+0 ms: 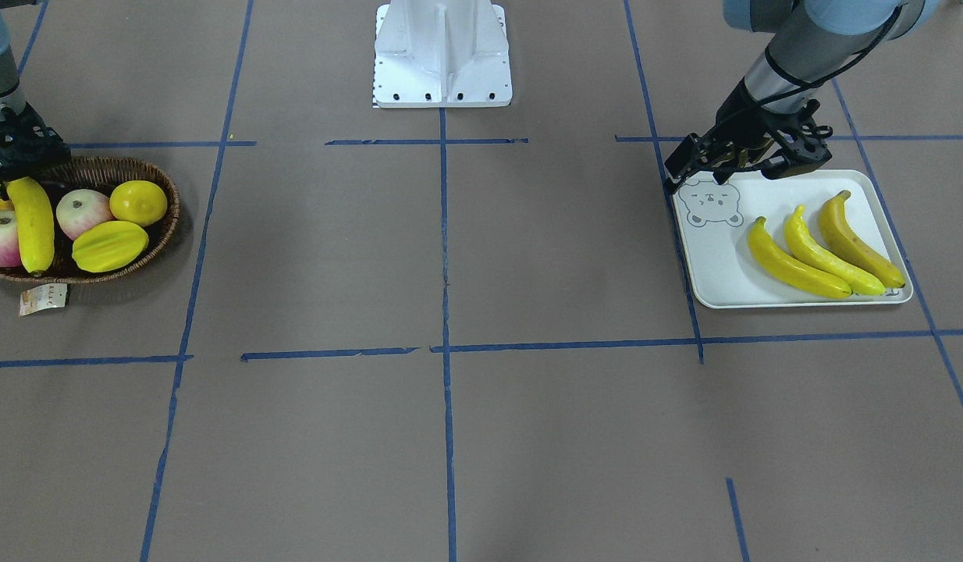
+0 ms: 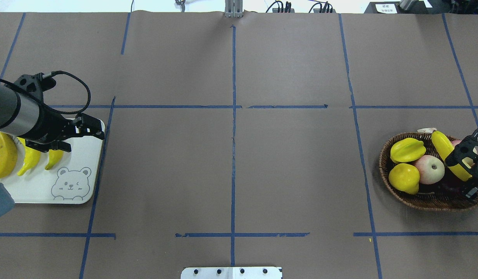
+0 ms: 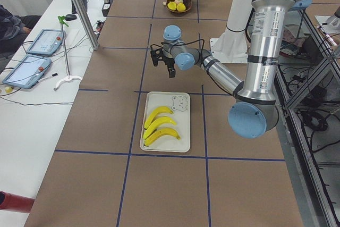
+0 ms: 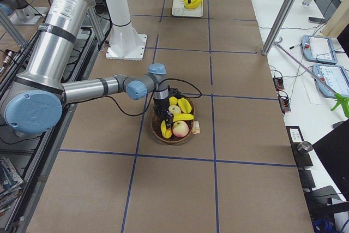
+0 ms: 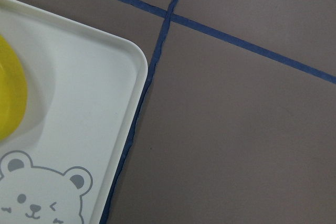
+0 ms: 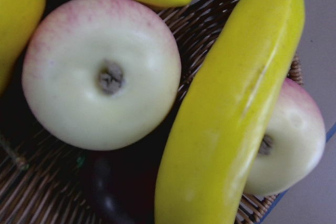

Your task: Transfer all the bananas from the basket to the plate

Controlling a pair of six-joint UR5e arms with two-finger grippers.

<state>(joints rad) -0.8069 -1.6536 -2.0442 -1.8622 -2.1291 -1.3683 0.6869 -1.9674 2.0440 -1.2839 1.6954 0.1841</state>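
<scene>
One yellow banana [image 1: 33,226] lies in the brown wicker basket [image 1: 165,226], resting across two apples. It fills the right wrist view [image 6: 231,108]. My right gripper [image 2: 467,172] is closed on the end of that banana nearest the robot, a finger on either side. It holds the banana. Three bananas [image 1: 829,257] lie side by side on the pale bear-print plate [image 1: 716,265]. My left gripper [image 1: 688,168] hovers over the plate's corner by the bear face, open and with nothing in it. The left wrist view shows that plate corner [image 5: 79,103].
Also in the basket are two apples [image 1: 82,212], a lemon [image 1: 138,201], a starfruit [image 1: 109,245] and a dark fruit [image 6: 115,187]. A paper tag [image 1: 43,298] lies beside the basket. The robot's white base [image 1: 442,55] stands at the table's middle edge.
</scene>
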